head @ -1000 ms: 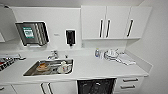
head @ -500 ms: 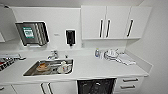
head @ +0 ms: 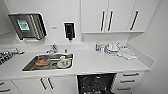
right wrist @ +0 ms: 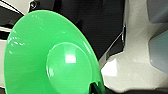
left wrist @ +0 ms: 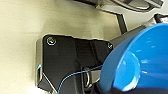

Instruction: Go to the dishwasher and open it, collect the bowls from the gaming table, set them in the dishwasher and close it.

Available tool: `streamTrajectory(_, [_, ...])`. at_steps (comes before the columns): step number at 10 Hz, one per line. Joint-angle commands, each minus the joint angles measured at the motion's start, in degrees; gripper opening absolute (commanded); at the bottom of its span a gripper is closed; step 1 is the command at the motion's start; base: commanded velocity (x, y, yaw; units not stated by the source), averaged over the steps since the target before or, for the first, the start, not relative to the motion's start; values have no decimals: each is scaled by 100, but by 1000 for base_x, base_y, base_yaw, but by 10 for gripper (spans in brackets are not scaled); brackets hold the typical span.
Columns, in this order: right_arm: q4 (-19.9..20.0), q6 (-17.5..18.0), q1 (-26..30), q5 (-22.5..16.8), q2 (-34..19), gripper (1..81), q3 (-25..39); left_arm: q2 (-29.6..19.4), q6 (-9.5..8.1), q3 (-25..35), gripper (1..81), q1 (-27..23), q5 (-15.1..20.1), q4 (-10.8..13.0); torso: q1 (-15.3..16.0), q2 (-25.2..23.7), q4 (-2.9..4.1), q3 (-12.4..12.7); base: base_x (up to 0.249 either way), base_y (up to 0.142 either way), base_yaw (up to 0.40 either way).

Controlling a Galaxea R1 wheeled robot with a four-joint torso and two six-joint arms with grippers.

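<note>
Bowls in hand, dishwasher [head: 96, 83] open below the counter [head: 100, 63] — loading step.
You carry blue bowl [left wrist: 140, 60] by L wrist, green bowl [right wrist: 47, 57] by R; jaw state can't tell — next, lower both into the rack.

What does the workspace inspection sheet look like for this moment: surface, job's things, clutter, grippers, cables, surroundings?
Surface: white countertop with an inset steel sink.
Job's things: dishwasher open below the counter, dark inside; blue bowl close at the left wrist; green bowl close at the right wrist.
Clutter: dishes in the sink; bottle and white crockery at the counter's back right.
Grippers: fingers not made out on either.
Cables: thin blue wire across the left wrist's dark plate.
Surroundings: white upper cabinets, wall dispenser, towel holder.
</note>
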Motion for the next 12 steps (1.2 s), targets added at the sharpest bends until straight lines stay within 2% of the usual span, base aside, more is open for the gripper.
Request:
streamTrajectory(1, [-56, 19, 96, -165, -144, 10, 9, -1181, -43, 1458, 10, -864, 56, 48, 5, 0, 0, -510, 0, 0, 0])
streamTrajectory(5, [-47, 19, 97, -165, -144, 10, 19, -2018, -52, 2549, 10, -1925, 643, -154, 8, 7, 0, -1300, 0, 0, 0])
streamTrajectory(8, [-38, 19, 114, -165, -136, 10, 19, -2053, -52, 2902, 10, -3104, 1576, -532, 13, 11, 0, -1814, 0, 0, 0])
streamTrajectory(9, [-38, 19, 114, -165, -127, 10, 27, -1949, -61, 2989, 10, -3429, 1821, -602, 13, 13, 0, -1563, 0, 0, 0])
streamTrajectory(10, [-47, 19, 114, -165, -118, 10, 45, -1869, -61, 3016, 10, -3667, 1849, -638, 15, 15, 0, -1648, 0, 0, 0])
streamTrajectory(11, [-38, 19, 131, -165, -110, 10, 62, -1729, -69, 3050, 10, -3982, 2032, -672, 15, 15, 0, -1685, 0, 0, 0])
streamTrajectory(12, [-39, 19, 131, -165, -100, 10, 71, -1632, -78, 3095, 10, -4360, 2233, -829, 17, 18, 0, -1716, 0, 0, 0])
